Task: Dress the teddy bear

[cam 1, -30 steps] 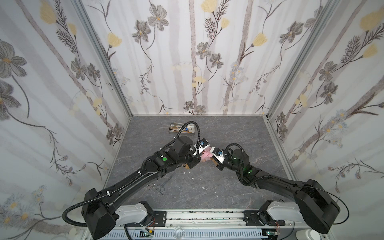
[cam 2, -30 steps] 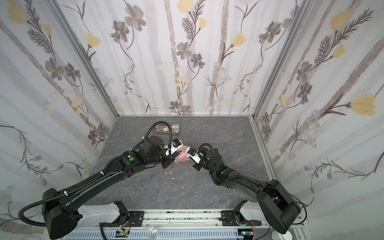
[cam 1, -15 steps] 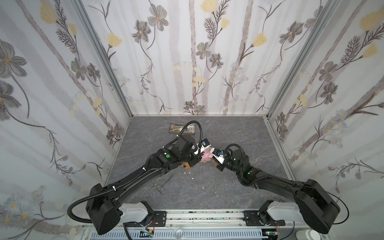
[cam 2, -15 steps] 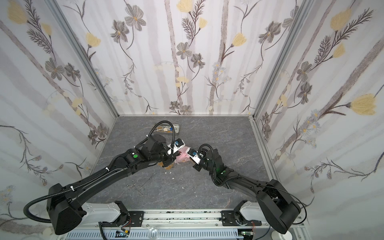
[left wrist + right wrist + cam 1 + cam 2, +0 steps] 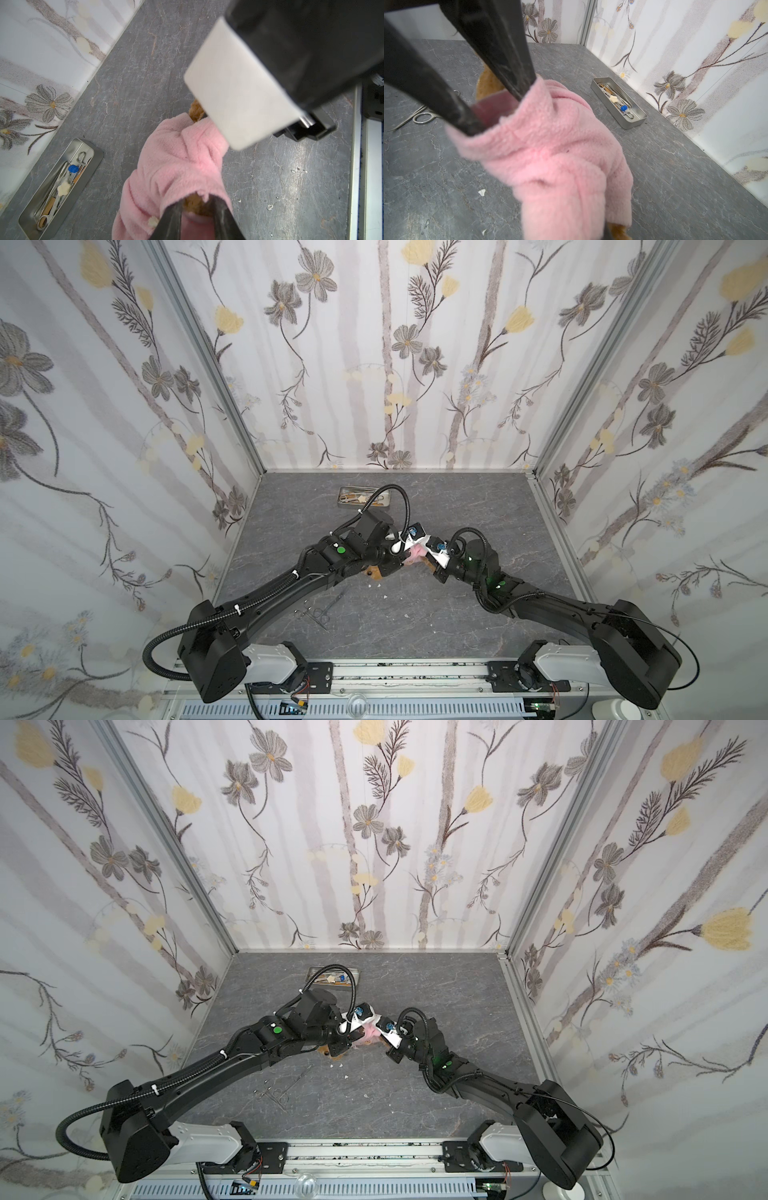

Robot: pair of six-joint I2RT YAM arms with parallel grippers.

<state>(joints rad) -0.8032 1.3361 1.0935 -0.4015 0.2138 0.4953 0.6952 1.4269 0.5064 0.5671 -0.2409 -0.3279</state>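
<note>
Over the last second the left arm has swung bodily toward 2 o'clock, while the right arm has barely shifted. Both hands remain at the bundle in the middle of the grey marbled desk (image 5: 457, 626).

The small golden-brown, curly-furred plush teddy bear (image 5: 376, 573) sits there between the two hands, almost wholly wrapped in a pink fleece garment (image 5: 415, 553). Only tufts of fur show, one at the 7 o'clock end beside the left hand and one at the 4 o'clock end by the right hand. Face, eyes and ears are hidden.

In the left wrist view the left hand (image 5: 196, 204) has its two dark fingers partly spread. They are set inside an opening of the fleece, with golden fur between them. The right wrist view shows the same fingers stretching that hem.

The right hand (image 5: 426, 561), reaching in from 4 o'clock, is closed at the opposite end of the garment, where pink pile and fur meet. Which of the two it pinches cannot be told.

A silver rectangular metal tray (image 5: 80, 182) of small tools lies at 11 o'clock from the bear, well apart. Steel ring-handled instruments (image 5: 316, 612) lie on the desk at 7 o'clock, with white scraps (image 5: 385, 597) near 6 o'clock.
</note>
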